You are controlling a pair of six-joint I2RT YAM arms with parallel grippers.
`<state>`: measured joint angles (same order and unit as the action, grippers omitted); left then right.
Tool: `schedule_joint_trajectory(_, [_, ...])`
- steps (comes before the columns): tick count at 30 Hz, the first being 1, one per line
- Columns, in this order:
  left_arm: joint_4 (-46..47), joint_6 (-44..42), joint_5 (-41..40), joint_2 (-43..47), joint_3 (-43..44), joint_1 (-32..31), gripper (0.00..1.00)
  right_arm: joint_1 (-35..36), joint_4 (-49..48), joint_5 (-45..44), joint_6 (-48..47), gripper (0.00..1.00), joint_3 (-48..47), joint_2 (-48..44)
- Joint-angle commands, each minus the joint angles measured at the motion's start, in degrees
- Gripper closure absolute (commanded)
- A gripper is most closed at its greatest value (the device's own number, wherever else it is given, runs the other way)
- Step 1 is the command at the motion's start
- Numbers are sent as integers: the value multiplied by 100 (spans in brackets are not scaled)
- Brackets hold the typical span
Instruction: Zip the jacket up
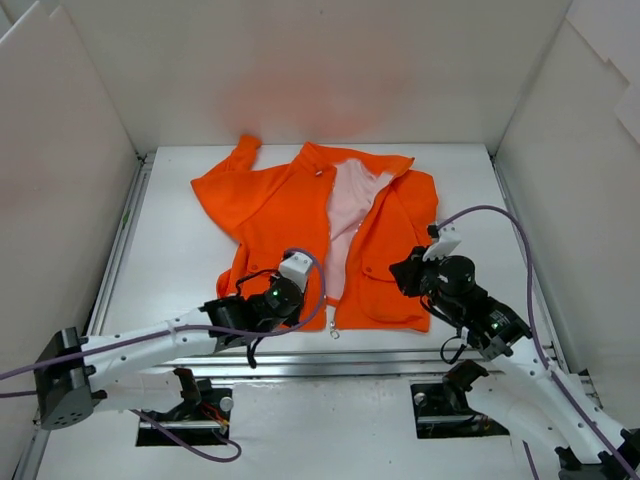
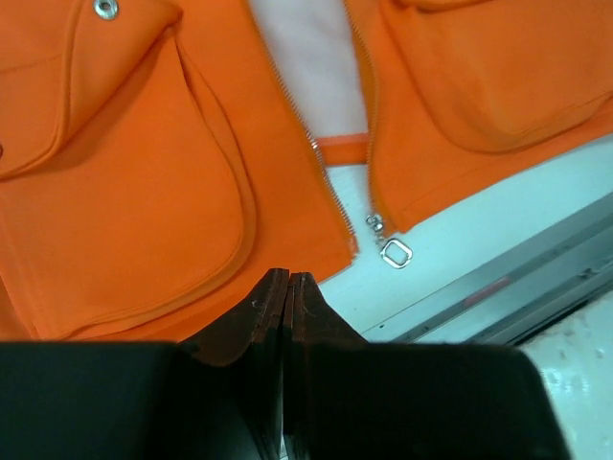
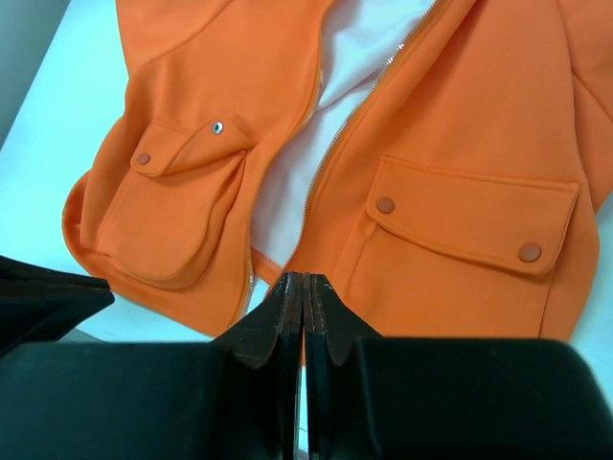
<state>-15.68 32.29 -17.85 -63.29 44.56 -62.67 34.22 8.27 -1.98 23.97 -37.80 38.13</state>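
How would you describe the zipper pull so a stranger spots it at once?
Find the orange jacket spread open on the white table. Follow its zipper to the near hem. Unlike the round pocket snaps, the pull is a silvery loop lying off the fabric.

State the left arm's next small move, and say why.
Probably open the left end effector and ease it toward the zipper pull: its jaws are shut on nothing, the jacket lies unzipped, and the pull rests on the table by the hem.

tabletop (image 1: 170,260) free beside jacket (image 1: 280,210), walls (image 1: 300,70) (white) on three sides
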Motion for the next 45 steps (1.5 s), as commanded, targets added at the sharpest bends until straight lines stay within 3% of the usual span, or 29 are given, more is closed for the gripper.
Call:
schedule_joint_trajectory(1, [-189, 5, -114, -402, 536, -25, 100, 59, -238, 110, 47, 100, 27, 89])
schedule_joint_trajectory(11, [275, -338, 641, -1888, 862, 379, 68, 138, -792, 163, 248, 100, 519, 687])
schedule_joint_trajectory(17, [601, -425, 1169, -2354, 836, 686, 57, 182, -1056, 5, 380, 100, 660, 538])
schedule_joint_trajectory(23, [944, -373, 1643, -2566, 651, 801, 52, 208, -1134, -5, 381, 86, 634, 590])
schedule_joint_trajectory(29, [909, -250, 1653, -2803, 625, 853, 51, 243, -1144, -4, 390, 81, 634, 582])
schedule_joint_trajectory(39, [514, 242, 179, -3461, 695, 318, 49, 252, -1082, -154, 398, 65, 651, 380])
schedule_joint_trajectory(45, [742, 672, -517, -3638, 432, 177, 83, 252, -749, -487, 337, 62, 520, 20])
